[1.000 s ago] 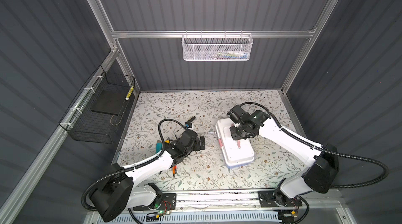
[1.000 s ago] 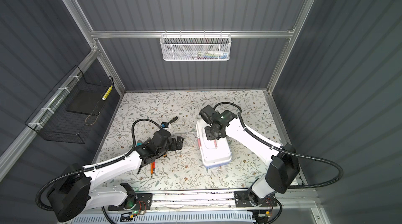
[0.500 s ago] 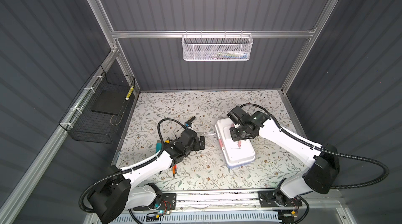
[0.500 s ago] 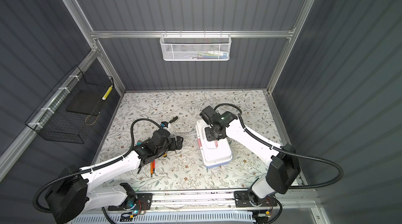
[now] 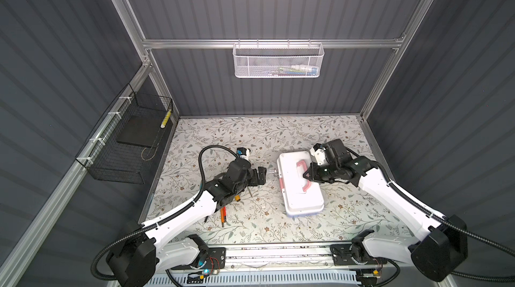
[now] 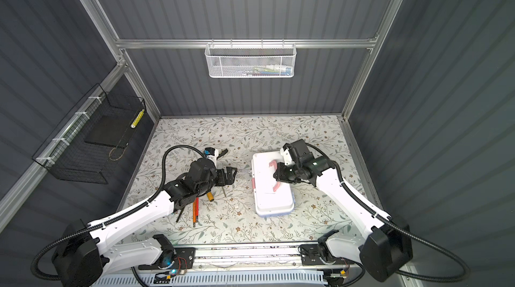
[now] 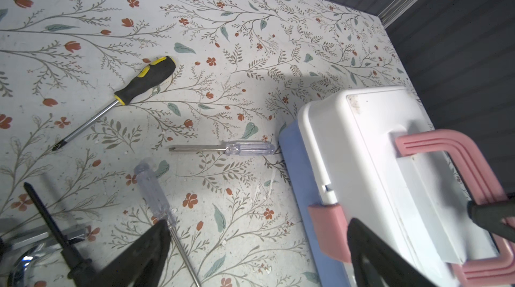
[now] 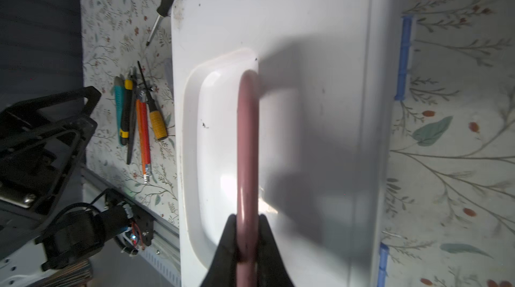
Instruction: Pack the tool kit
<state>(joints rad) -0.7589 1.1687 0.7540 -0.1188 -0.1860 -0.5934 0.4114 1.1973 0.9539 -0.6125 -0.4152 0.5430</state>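
Note:
The tool kit (image 5: 301, 202) (image 6: 274, 202) is a closed box with a white lid and a light blue body, lying on the floral table right of centre. Its pink handle (image 8: 248, 132) (image 7: 473, 165) stands up from the lid, and my right gripper (image 8: 247, 221) (image 5: 305, 175) (image 6: 276, 175) is shut on it. My left gripper (image 7: 257, 224) (image 5: 263, 175) (image 6: 232, 174) hangs open just left of the box, one finger in front of the pink latch (image 7: 328, 230). Loose on the table lie a black-yellow screwdriver (image 7: 145, 79) and two clear-handled screwdrivers (image 7: 245, 149) (image 7: 153, 188).
A bundle of hand tools (image 8: 139, 115) (image 5: 223, 213) lies under my left arm. The small white and blue thing behind that arm is its wrist camera. A white mesh basket (image 5: 278, 61) hangs on the back wall and a black wire basket (image 5: 131, 143) on the left wall.
My right gripper's jaws have closed onto the pink handle. The left arm has risen a little, and the box has barely moved.

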